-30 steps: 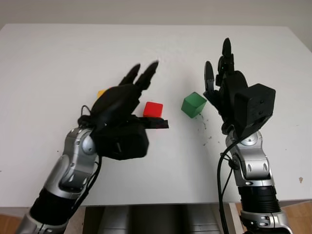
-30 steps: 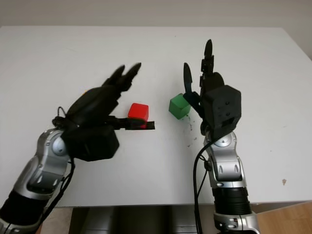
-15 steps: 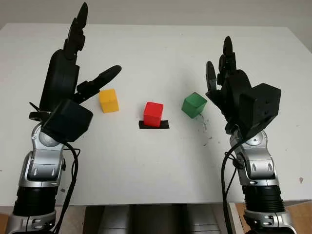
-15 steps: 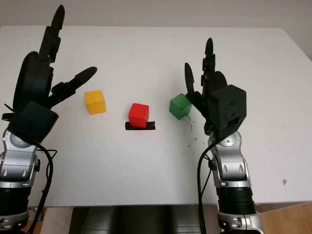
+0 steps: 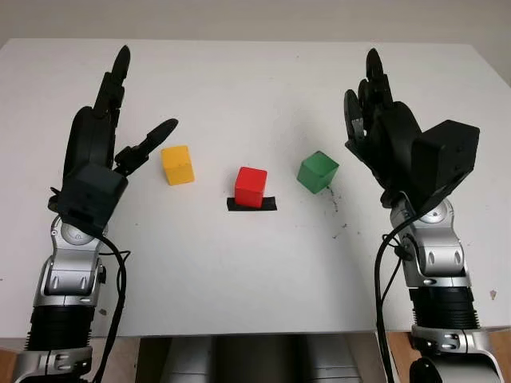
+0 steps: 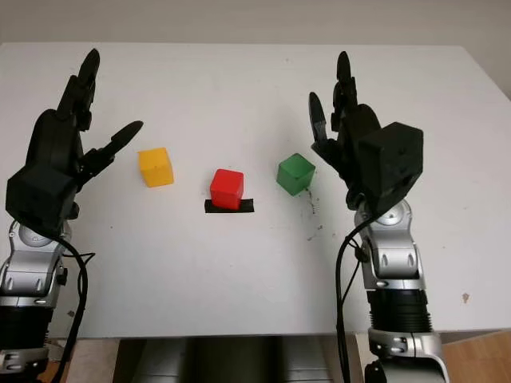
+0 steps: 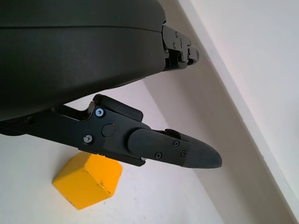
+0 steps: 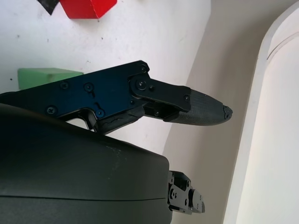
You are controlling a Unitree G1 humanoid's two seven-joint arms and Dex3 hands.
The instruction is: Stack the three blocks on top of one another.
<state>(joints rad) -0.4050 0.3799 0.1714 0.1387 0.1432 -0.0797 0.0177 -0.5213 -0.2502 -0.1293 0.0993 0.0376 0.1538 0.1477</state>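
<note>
Three blocks stand apart in a row on the white table (image 5: 255, 263). The yellow block (image 5: 177, 164) is at the left, also seen at the wrist as yellow block (image 7: 87, 180). The red block (image 5: 251, 187) sits in the middle on a strip of black tape (image 5: 252, 205). The green block (image 5: 318, 171) is at the right. My left hand (image 5: 120, 112) is open, raised just left of the yellow block. My right hand (image 5: 369, 104) is open, raised just right of the green block (image 8: 42, 77). Neither hand touches a block.
The table's front edge (image 5: 255, 331) runs below both forearms. Small dark specks (image 5: 335, 209) mark the surface near the green block. The far half of the table (image 5: 255, 72) is bare white.
My left hand swung from over the red block out to the left and rose, uncovering the yellow block. My right hand drew slightly right, away from the green block.
</note>
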